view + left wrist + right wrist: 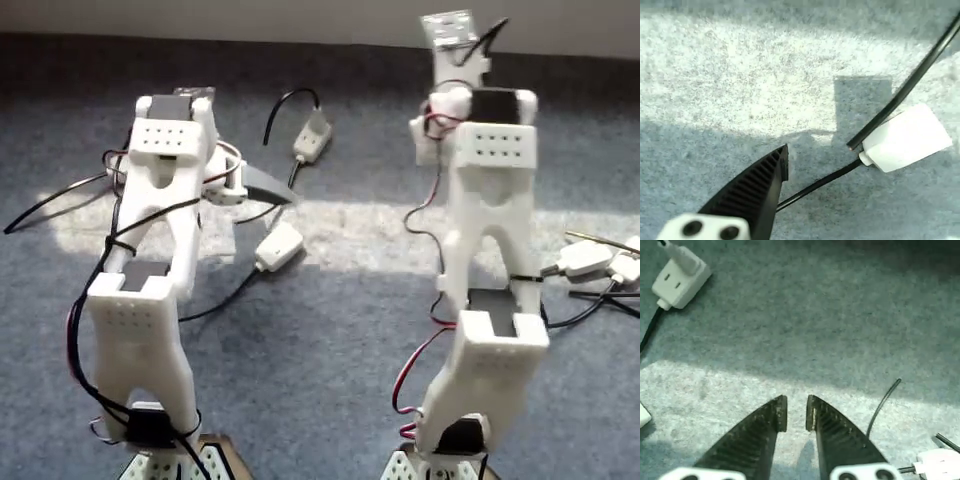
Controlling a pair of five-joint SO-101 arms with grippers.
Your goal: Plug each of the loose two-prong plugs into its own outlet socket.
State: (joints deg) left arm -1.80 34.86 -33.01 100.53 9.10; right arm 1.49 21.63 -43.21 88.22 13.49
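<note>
Near socket block (280, 246), white, lies on the grey desk (330, 330) just beside the left end effector (262, 186). The far socket block (314, 134) lies further back between the arms. Loose plugs (587, 258) sit in a cable tangle at the desk's right edge, well apart from both blocks.

Risks, as I judge them:
- The blocks look light and unanchored, so a plug pushed in one-handed will likely shove the block along instead of seating.
- Black cords (900, 95) cross at the near socket block and could snag a finger or drag the block.
- Prongs misaligned with the slots would jam.

Right end effector (796, 415): narrow gap, empty, above bare desk.
Left end effector: one dark finger (762, 185) shows and its partner is out of frame, as it is wide open.

Unclear:
- The far socket block (677, 276) carries a plug-like piece at one end. I cannot tell whether it is seated.
- The plug count is cut off at the edge, and no prongs are visible.
</note>
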